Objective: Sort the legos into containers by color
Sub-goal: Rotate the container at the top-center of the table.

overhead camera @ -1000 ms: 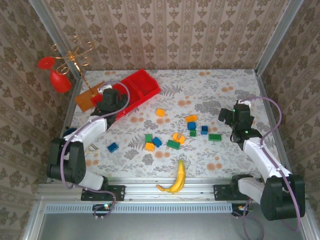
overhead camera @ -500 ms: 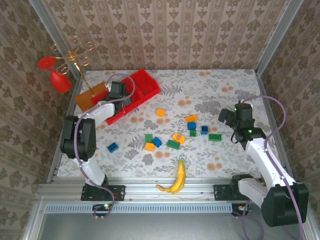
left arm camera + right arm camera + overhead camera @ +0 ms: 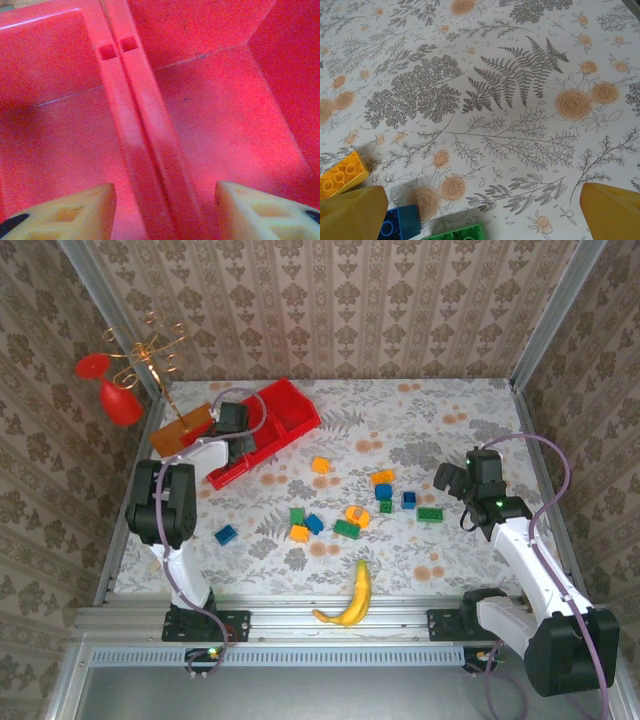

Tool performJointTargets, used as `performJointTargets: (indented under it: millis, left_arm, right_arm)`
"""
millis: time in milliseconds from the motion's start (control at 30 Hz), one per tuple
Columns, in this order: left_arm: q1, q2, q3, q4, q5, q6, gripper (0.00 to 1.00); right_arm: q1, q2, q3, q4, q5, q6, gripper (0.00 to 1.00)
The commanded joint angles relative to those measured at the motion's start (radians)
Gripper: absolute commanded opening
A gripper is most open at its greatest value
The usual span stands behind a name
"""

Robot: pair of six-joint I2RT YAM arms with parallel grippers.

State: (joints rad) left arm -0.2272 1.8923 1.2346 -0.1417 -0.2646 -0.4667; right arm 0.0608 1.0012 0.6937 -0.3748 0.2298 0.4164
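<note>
Long red tray (image 3: 293,408) at 10 o'clock on the table (image 3: 450,410), long axis from 8 to 2 o'clock. Legos (image 3: 347,529) scattered loose mid-table, at 4 o'clock from the tray. Over the tray's divider (image 3: 135,125), left gripper (image 3: 164,192) partly spread, the divider between the fingers. At 3 o'clock of the legos, right gripper (image 3: 482,210) spread wide, empty.

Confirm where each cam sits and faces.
Top external: above and behind the bases, looking down at the table; both arms show, left gripper over the red tray.
Left wrist: on that arm, looking down at the tray's divider; own fingertips at bottom.
Right wrist: low over the table, facing mostly bare tabletop; own fingertips in bottom corners.
Shared: red tray, top external and left wrist.
</note>
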Motion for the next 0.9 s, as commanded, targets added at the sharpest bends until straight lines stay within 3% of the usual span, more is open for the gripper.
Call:
performJointTargets:
  millis: [0,367,867]
  left_arm:
    - [0.009,0.036,0.035,-0.022,0.035,0.033,0.48]
    - [-0.009,0.094,0.097,-0.047,0.088,0.068,0.19]
    - [-0.156,0.158,0.197,-0.067,0.074,-0.055,0.17]
  right_arm:
    - [0.010,-0.015,0.041,-0.041,-0.009,0.034,1.00]
    - [0.027,-0.019,0.041,-0.056,-0.004,0.057,1.00]
    - [0.042,-0.023,0.056,-0.066,-0.010,0.056,1.00]
